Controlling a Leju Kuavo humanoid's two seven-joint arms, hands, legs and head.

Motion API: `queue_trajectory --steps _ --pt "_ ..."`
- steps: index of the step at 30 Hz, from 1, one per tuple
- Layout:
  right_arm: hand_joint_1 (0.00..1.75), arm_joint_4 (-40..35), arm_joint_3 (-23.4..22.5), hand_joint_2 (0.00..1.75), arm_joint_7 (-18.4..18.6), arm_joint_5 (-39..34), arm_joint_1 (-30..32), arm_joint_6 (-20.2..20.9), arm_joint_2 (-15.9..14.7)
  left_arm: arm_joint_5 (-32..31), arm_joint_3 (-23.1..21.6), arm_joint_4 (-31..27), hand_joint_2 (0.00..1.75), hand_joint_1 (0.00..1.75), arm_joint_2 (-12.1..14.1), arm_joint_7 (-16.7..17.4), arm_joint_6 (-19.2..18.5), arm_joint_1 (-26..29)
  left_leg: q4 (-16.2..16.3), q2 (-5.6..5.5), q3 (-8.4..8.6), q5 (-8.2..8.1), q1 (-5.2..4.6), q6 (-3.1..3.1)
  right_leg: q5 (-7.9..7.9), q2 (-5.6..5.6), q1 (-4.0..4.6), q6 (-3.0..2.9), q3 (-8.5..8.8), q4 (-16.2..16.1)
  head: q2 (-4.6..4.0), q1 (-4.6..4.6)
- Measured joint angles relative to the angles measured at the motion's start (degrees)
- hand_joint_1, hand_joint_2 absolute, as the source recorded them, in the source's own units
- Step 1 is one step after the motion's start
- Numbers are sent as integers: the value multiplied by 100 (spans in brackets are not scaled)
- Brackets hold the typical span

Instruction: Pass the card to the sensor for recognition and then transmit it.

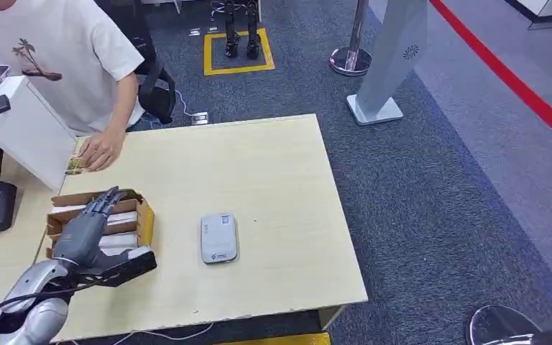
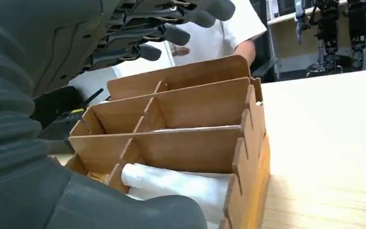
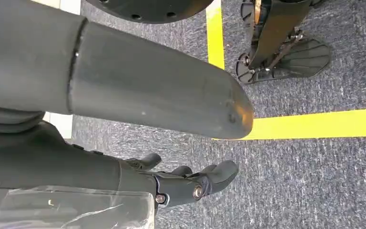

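Pale wood table (image 1: 273, 172) on grey carpet; sensor (image 1: 219, 237) mid-table, right half bare. Left hand (image 1: 86, 223) spread, holding nothing, over divided box (image 1: 144, 215). Person's hand (image 1: 100, 149) presses card (image 1: 74, 166) far-left. Right hand (image 3: 190, 183) unclenched, holding nothing, above floor

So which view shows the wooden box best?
The left wrist view: the box is close, with its dividers and a white roll inside clear. The head view shows it small, partly under the left hand. The right wrist view faces the floor.
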Motion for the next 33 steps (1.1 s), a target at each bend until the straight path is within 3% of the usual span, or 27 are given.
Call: queue_trajectory --steps 22,33 --pt "0 0 2 0 -31 -2 -2 15 0 122 -22 -2 175 0 74 26 7 21 0 -1 -1 0 0 0 0 -1 0 0 1 0 0 2" --pt "0 0 2 0 -46 0 -14 20 0 509 -22 -72 175 0 120 -72 -103 199 0 -1 -1 0 0 0 0 -1 0 0 1 0 0 2"
